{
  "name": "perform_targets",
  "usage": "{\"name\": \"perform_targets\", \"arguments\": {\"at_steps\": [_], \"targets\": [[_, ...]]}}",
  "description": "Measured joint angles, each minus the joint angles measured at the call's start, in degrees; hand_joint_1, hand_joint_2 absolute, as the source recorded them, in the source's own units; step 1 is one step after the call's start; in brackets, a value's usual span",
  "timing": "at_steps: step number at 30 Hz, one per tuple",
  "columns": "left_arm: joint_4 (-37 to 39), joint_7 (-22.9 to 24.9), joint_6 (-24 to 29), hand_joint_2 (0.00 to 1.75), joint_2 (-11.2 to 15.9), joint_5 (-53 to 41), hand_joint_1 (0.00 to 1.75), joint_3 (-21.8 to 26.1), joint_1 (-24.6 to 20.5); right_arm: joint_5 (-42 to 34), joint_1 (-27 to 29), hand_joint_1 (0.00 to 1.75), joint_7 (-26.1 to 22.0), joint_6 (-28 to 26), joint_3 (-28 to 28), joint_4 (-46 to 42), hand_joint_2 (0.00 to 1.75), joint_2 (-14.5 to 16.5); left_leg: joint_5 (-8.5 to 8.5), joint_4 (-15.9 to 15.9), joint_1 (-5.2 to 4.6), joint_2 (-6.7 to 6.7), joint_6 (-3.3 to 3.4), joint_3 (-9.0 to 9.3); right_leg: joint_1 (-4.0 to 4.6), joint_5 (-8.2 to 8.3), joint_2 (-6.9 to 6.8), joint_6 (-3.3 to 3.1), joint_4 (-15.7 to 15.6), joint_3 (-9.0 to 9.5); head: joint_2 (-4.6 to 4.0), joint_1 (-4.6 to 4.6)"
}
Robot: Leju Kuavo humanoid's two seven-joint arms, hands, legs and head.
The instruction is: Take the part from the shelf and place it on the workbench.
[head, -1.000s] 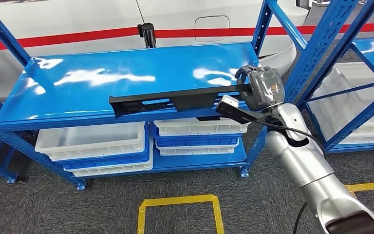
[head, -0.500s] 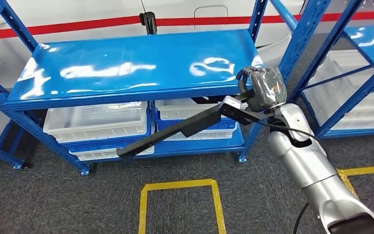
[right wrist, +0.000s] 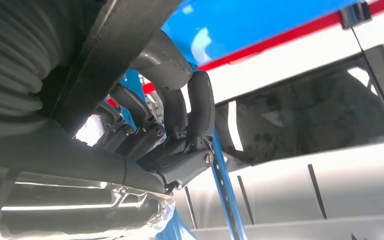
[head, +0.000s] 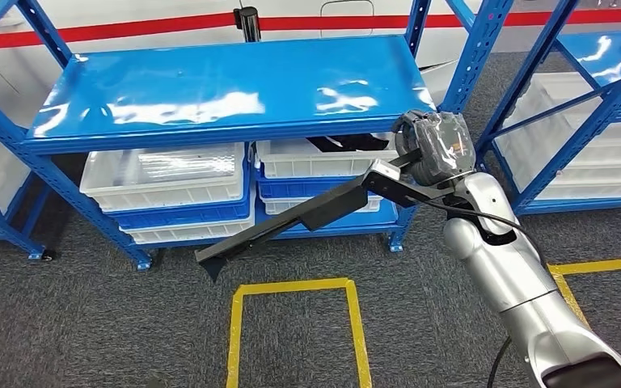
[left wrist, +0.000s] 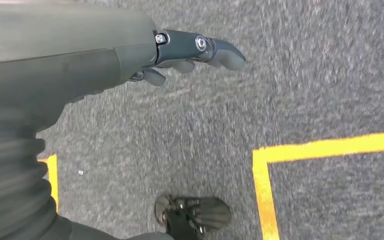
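The right hand (head: 433, 145) gripped the long black part (head: 291, 218) mid-frame, already clear of the blue shelf (head: 234, 89); placing it remained.

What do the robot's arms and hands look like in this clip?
The right arm has rounded silver segments with a black cable running alongside. The right hand is grey, its back wrapped in clear plastic film. The left hand has a grey ribbed cover and darker fingers.

- Right arm (head: 501, 267): silver segmented shell; black cable (head: 485, 218) seen running along forearm.
- Right hand (head: 437, 145): grey, wrapped in clear plastic film.
- Left hand (left wrist: 130, 60): grey ribbed cover; darker fingers (left wrist: 215, 50) with visible screws.
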Motion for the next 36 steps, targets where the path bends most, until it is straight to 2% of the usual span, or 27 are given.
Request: {"name": "perform_targets", "arguments": {"at_steps": [2, 3, 4, 6, 7, 8, 9, 10, 11, 12, 13, 14, 15, 17, 18, 19, 21, 22, 23, 24, 25, 27, 29, 31, 33, 34, 36], "targets": [[-0.01, 0.00, 0.05, 1.75, 0.05, 0.03, 0.00, 0.00, -0.03, -0.06, -0.01, 1.75, 0.00, 0.00, -0.04, -0.04, 1.75, -0.01, 1.81, -0.87, -0.25, 0.24, 0.78, -0.55, 0.02, 0.72, -0.01, 0.67, -0.60, -0.16, 0.00, -0.18], [-0.02, 0.00, 0.08, 1.75, 0.00, 0.05, 0.00, 0.00, -0.06, -0.10, -0.04, 1.75, 0.00, 0.01, -0.08, -0.05, 1.75, -0.09, 2.88, -1.53, -0.21, 0.42, 1.19, -0.98, 0.15, -0.16, 0.05, 0.55, -0.02, -0.78, 0.00, -0.16], [-0.03, 0.01, 0.09, 1.75, -0.07, 0.07, 0.00, 0.00, -0.10, -0.13, -0.08, 1.75, -0.01, 0.01, -0.11, -0.05, 1.75, -0.20, 3.99, -2.11, -0.11, 0.60, 1.54, -1.59, 0.26, -2.03, 0.09, 0.13, 1.61, -1.67, 0.00, -0.07], [-0.04, 0.02, 0.10, 1.75, -0.19, 0.08, 0.00, 0.00, -0.15, -0.17, -0.11, 1.75, -0.02, 0.02, -0.13, -0.04, 1.75, -0.33, 5.66, -2.33, -0.10, 0.72, 1.86, -3.36, 0.23, -7.63, 0.14, -1.06, 8.34, -3.78, 0.00, 0.03], [-0.04, 0.02, 0.10, 1.75, -0.18, 0.08, 0.00, 0.00, -0.16, -0.17, -0.03, 1.75, -0.02, 0.02, -0.13, -0.04, 1.75, -0.34, 6.42, -2.26, -0.15, 0.73, 1.84, -4.42, 0.23, -9.46, 0.14, -1.19, 12.09, -4.41, 0.00, 0.07], [-0.04, 0.02, 0.09, 1.75, -0.21, 0.08, 0.00, 0.00, -0.15, -0.17, 0.06, 1.75, -0.02, 0.02, -0.13, -0.04, 1.75, -0.36, 7.27, -2.21, -0.19, 0.74, 1.73, -5.59, 0.22, -9.96, 0.14, -0.87, 15.10, -4.54, 0.00, 0.08], [-0.04, 0.02, 0.08, 1.75, -0.25, 0.08, 0.00, -0.01, -0.16, -0.17, 0.12, 1.75, -0.02, 0.02, -0.13, -0.04, 1.75, -0.37, 8.12, -2.10, -0.20, 0.74, 1.60, -6.79, 0.22, -9.11, 0.14, -0.18, 16.60, -3.99, 0.00, 0.11], [-0.04, 0.02, 0.05, 1.75, -0.29, 0.08, 0.00, -0.01, -0.15, -0.17, 0.15, 1.75, -0.02, 0.02, -0.13, -0.04, 1.75, -0.36, 8.93, -1.94, -0.19, 0.75, 1.42, -8.00, 0.21, -7.54, 0.14, 0.58, 16.27, -2.54, 0.00, 0.12], [-0.04, 0.02, 0.04, 1.75, -0.33, 0.08, 0.00, -0.01, -0.15, -0.17, 0.16, 1.75, -0.02, 0.01, -0.13, -0.05, 1.75, -0.34, 9.64, -1.67, -0.18, 0.74, 1.18, -9.09, 0.16, -6.21, 0.13, 1.13, 13.97, -0.10, 0.00, 0.12], [-0.04, 0.02, 0.02, 1.75, -0.34, 0.08, 0.00, -0.01, -0.16, -0.17, 0.15, 1.75, -0.02, -0.01, -0.13, -0.07, 1.75, -0.27, 10.24, -1.30, -0.27, 0.73, 0.88, -10.12, 0.24, -6.28, 0.13, 1.27, 9.69, 3.37, 0.00, 0.14], [-0.04, 0.03, 0.02, 1.75, -0.33, 0.08, 0.00, 0.00, -0.16, -0.17, 0.17, 1.75, -0.02, -0.04, -0.14, -0.14, 1.75, -0.16, 10.77, -0.96, -0.36, 0.74, 0.60, -10.87, 0.41, -7.28, 0.18, 1.01, 5.06, 6.46, 0.00, 0.09], [-0.04, 0.03, 0.02, 1.75, -0.31, 0.08, 0.00, 0.00, -0.15, -0.17, 0.24, 1.75, -0.02, -0.07, -0.15, -0.21, 1.75, -0.07, 11.42, -0.88, -0.46, 0.72, 0.34, -11.33, 0.57, -8.42, 0.23, 0.70, 1.47, 8.58, 0.00, 0.01], [-0.04, 0.03, 0.02, 1.75, -0.29, 0.09, 0.00, 0.00, -0.12, -0.17, 0.32, 1.75, -0.01, -0.12, -0.17, -0.26, 1.75, 0.02, 12.11, -0.92, -0.51, 0.71, 0.15, -11.67, 0.78, -9.35, 0.30, 0.37, -0.78, 9.76, 0.00, -0.09], [-0.01, 0.05, 0.02, 1.75, -0.21, 0.11, 0.00, 0.00, 0.09, -0.16, 0.66, 1.75, 0.00, -0.19, -0.15, -0.27, 1.75, 0.10, 13.04, -1.33, -0.30, 0.61, -0.25, -12.12, 0.49, -8.63, 0.30, -0.11, -1.12, 9.03, 0.00, -0.30], [0.01, 0.08, 0.03, 1.75, -0.18, 0.14, 0.00, -0.01, 0.24, -0.13, 0.81, 1.75, 0.01, -0.21, -0.13, -0.26, 1.75, 0.17, 12.04, -0.66, -0.13, 0.55, -0.55, -12.56, 0.26, -8.04, 0.24, -0.65, -1.09, 8.67, 0.00, -0.40], [0.03, 0.11, 0.03, 1.75, -0.15, 0.15, 0.00, -0.01, 0.37, -0.11, 0.96, 1.75, 0.01, -0.20, -0.11, -0.25, 1.75, 0.25, 10.03, 1.04, 0.03, 0.47, -0.92, -13.16, 0.03, -7.42, 0.17, -1.20, -1.14, 8.16, 0.00, -0.54], [0.04, 0.16, 0.04, 1.75, -0.18, 0.18, 0.00, -0.02, 0.48, -0.07, 1.08, 1.75, 0.02, -0.20, -0.10, -0.24, 1.75, 0.43, 4.13, 8.11, 0.35, 0.37, -1.64, -14.81, 0.02, -6.44, 0.11, -1.96, -0.99, 7.24, 0.00, -0.79], [0.04, 0.17, 0.04, 1.75, -0.19, 0.17, 0.00, -0.02, 0.47, -0.06, 1.12, 1.75, 0.02, -0.20, -0.10, -0.24, 1.75, 0.50, 1.89, 12.25, 0.49, 0.34, -1.88, -15.55, 0.09, -6.14, 0.09, -1.96, -0.83, 6.77, 0.00, -0.81], [0.04, 0.19, 0.04, 1.75, -0.19, 0.17, 0.00, -0.02, 0.46, -0.05, 1.18, 1.75, 0.02, -0.20, -0.10, -0.23, 1.75, 0.57, 0.68, 15.28, 0.59, 0.34, -2.03, -15.76, 0.14, -5.89, 0.08, -1.89, -0.61, 6.28, 0.00, -0.82], [0.04, 0.21, 0.04, 1.75, -0.20, 0.17, 0.00, -0.02, 0.45, -0.03, 1.24, 1.75, 0.01, -0.19, -0.10, -0.22, 1.75, 0.64, 0.52, 16.32, 0.66, 0.34, -2.04, -15.06, 0.16, -5.69, 0.09, -1.77, -0.34, 5.79, 0.00, -0.82], [0.04, 0.24, 0.04, 1.75, -0.20, 0.17, 0.00, -0.02, 0.44, -0.01, 1.29, 1.75, 0.01, -0.19, -0.11, -0.22, 1.75, 0.70, 1.20, 15.04, 0.69, 0.32, -1.90, -13.28, 0.19, -5.53, 0.12, -1.63, -0.08, 5.36, 0.00, -0.83], [0.04, 0.28, 0.06, 1.75, -0.12, 0.17, 0.00, -0.02, 0.38, 0.03, 1.32, 1.75, 0.01, -0.19, -0.14, -0.22, 1.75, 0.78, 2.90, 7.85, 0.59, -0.01, -1.07, -7.74, 0.21, -5.30, 0.18, -1.34, 0.27, 4.78, 0.00, -0.82], [0.04, 0.28, 0.13, 1.75, 0.07, 0.16, 0.00, -0.03, 0.31, 0.09, 1.20, 1.75, 0.01, -0.18, -0.16, -0.21, 1.75, 0.85, 3.24, 2.18, 0.15, -0.49, -0.14, -4.21, 0.18, -4.84, 0.17, -0.62, 0.47, 4.35, 0.00, -0.77], [0.04, 0.31, 0.28, 1.75, 0.25, 0.16, 0.00, -0.04, 0.24, 0.15, 1.17, 1.75, 0.00, -0.14, -0.14, -0.20, 1.75, 0.98, 3.49, 0.84, -0.42, -0.67, 0.52, -3.92, -0.09, -4.06, 0.19, 0.57, 0.35, 3.84, 0.00, -0.84], [0.03, 0.34, 0.39, 1.75, 0.24, 0.15, 0.00, -0.04, 0.12, 0.18, 1.26, 1.75, -0.01, -0.11, -0.22, -0.20, 1.75, 0.97, 4.98, -0.78, -0.29, -0.37, 1.30, -3.82, -0.12, -4.29, 0.22, 1.29, 0.46, 3.08, 0.00, -0.84], [0.02, 0.35, 0.40, 1.75, 0.20, 0.15, 0.00, -0.04, 0.04, 0.19, 1.21, 1.75, -0.01, -0.11, -0.28, -0.19, 1.75, 0.90, 5.85, -1.65, -0.16, -0.18, 1.72, -3.88, 0.02, -5.36, 0.24, 1.26, 1.50, 2.40, 0.00, -0.71], [-0.01, 0.35, 0.38, 1.75, 0.08, 0.12, 0.00, -0.04, -0.13, 0.20, 1.11, 1.75, -0.03, -0.10, -0.36, -0.18, 1.75, 0.79, 7.13, -2.49, -0.07, 0.08, 2.07, -4.65, 0.11, -9.44, 0.25, 0.69, 7.39, 0.04, 0.00, -0.46]]}}
